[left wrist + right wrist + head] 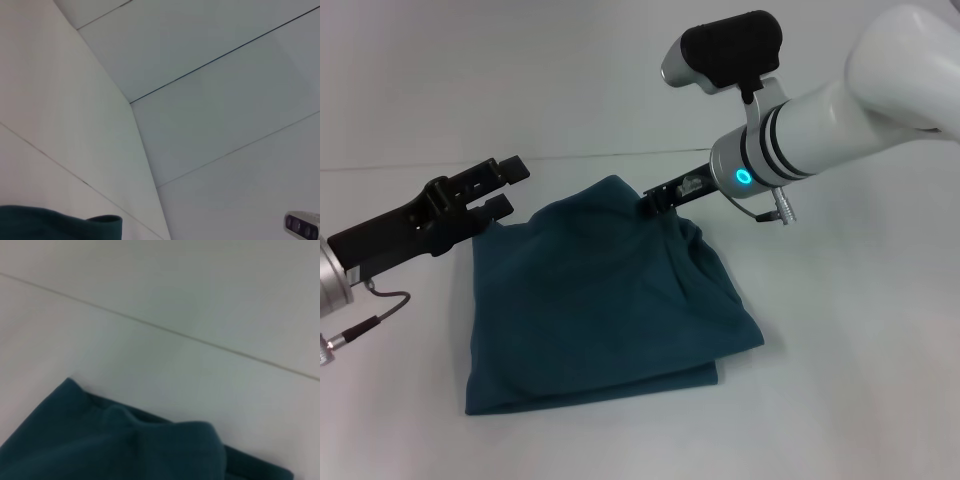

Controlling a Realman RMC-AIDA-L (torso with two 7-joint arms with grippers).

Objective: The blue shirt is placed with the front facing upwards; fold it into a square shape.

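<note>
White table (840, 330) bears folded blue shirt (600, 300); right claw (655, 200) is at its far edge.

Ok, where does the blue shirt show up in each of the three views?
Head view: the blue shirt lies folded at centre on the table, between the left gripper and the right gripper.
Left wrist view: a strip at the bottom left corner.
Right wrist view: fills the lower left.
Shared landmark: the shirt's bunched far edge on the white table.

Plain white matte tabletop (840, 400), thin seam line near its far edge, dark teal-blue cotton shirt (590, 300) folded in rumpled layers on its middle
</note>
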